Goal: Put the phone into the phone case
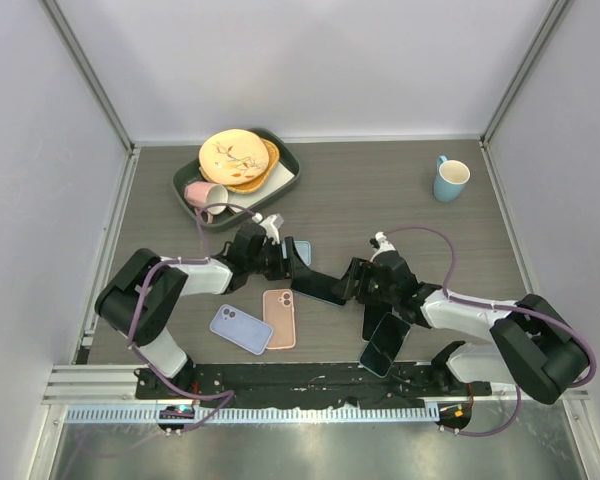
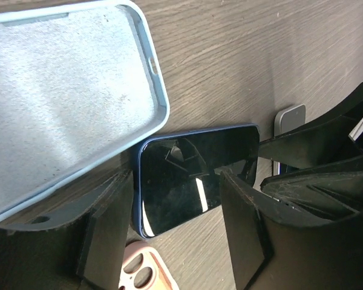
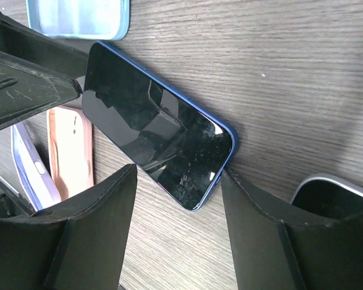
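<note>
Legible markings: none found on any item.
The phone (image 3: 157, 142) has a dark screen showing reflections only. The light blue case (image 2: 60, 103) shows a plain lining. The pink case (image 1: 279, 318), the lavender case (image 1: 241, 329) and the mug (image 1: 449, 180) at the table's far right corner are unlettered. The plate (image 1: 234, 155) carries a drawn sprig, not writing.

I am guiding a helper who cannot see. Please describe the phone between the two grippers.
Start at the middle of the wooden table. There a phone lies screen up between the left gripper and the right gripper. Its blue edge sets it apart from the silver-edged phone by the right arm and the pink case.
</note>
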